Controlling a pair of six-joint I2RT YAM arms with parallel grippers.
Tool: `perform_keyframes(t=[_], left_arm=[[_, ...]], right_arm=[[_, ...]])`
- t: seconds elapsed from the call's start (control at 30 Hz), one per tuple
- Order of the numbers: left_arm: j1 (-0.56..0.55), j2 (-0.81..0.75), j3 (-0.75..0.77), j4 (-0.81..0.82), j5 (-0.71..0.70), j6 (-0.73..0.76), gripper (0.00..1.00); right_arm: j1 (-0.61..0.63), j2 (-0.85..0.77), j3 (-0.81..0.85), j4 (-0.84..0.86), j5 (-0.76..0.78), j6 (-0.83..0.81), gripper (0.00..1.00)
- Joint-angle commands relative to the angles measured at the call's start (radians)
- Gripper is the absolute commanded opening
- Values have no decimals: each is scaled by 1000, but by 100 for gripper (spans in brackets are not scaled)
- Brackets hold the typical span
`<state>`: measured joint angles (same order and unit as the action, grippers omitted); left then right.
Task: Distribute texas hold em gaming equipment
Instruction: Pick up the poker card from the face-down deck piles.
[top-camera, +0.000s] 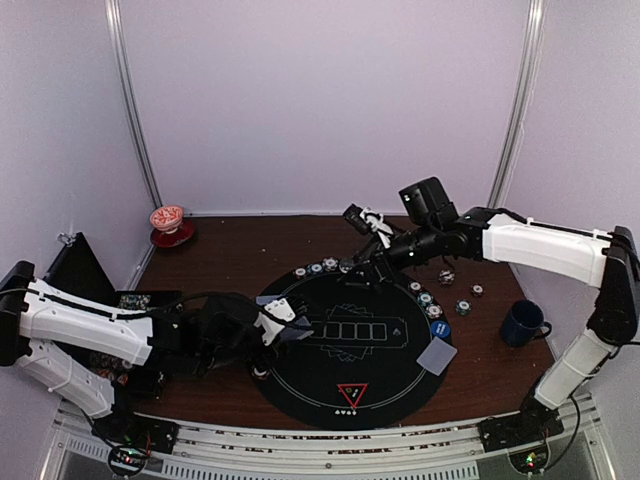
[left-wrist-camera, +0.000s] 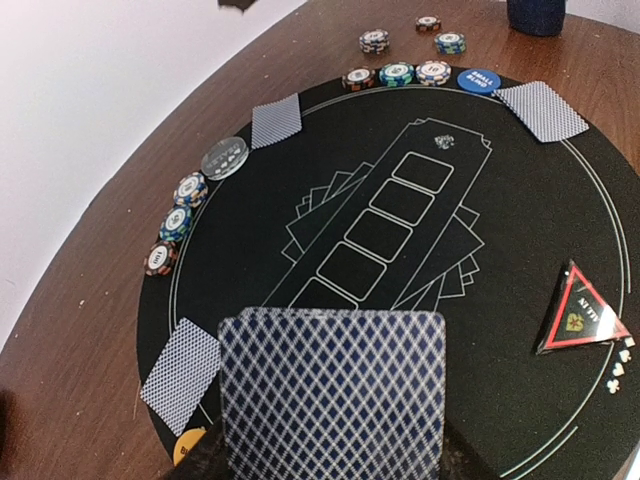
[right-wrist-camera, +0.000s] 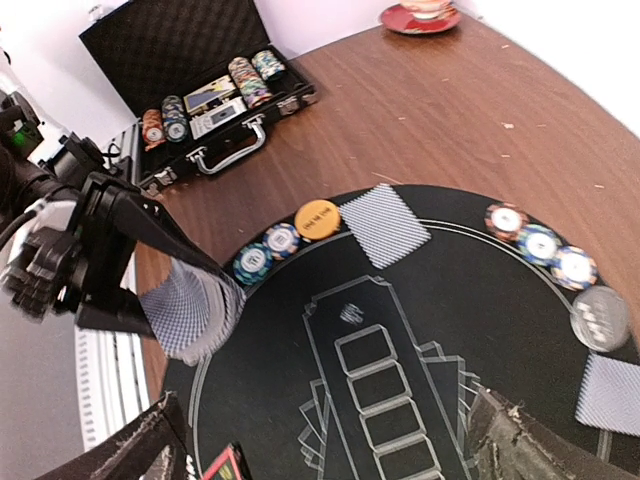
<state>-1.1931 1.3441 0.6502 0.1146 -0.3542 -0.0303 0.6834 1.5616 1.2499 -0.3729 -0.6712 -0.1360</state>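
Dark wood table (top-camera: 230, 255) under a round black mat (top-camera: 300, 390) — single cards (left-wrist-camera: 276, 122) lie at three places just inside the mat's rim, and chips (left-wrist-camera: 396, 73) sit along its edge. Over the mat's left side the left fingers (top-camera: 285, 328) pinch the deck (left-wrist-camera: 335, 390); the right fingers (top-camera: 368, 226) stand wide and empty near its far rim. The next deal likely calls for one card only — taken by a free edge, with the deck held level.

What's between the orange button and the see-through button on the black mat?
A face-down card beside the orange button, then three striped chips before the see-through button; the right wrist view shows it.
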Motion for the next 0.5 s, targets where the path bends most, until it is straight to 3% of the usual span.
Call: perform_keyframes(t=[0.0,0.47], left_arm=[[-2,-38,9,38,-22,15,52],[-2,-72,-5,42,-31,11,52]], right_arm=[[68,113,72,81,-20,98,100],[175,321,217,85,-102,138,92]])
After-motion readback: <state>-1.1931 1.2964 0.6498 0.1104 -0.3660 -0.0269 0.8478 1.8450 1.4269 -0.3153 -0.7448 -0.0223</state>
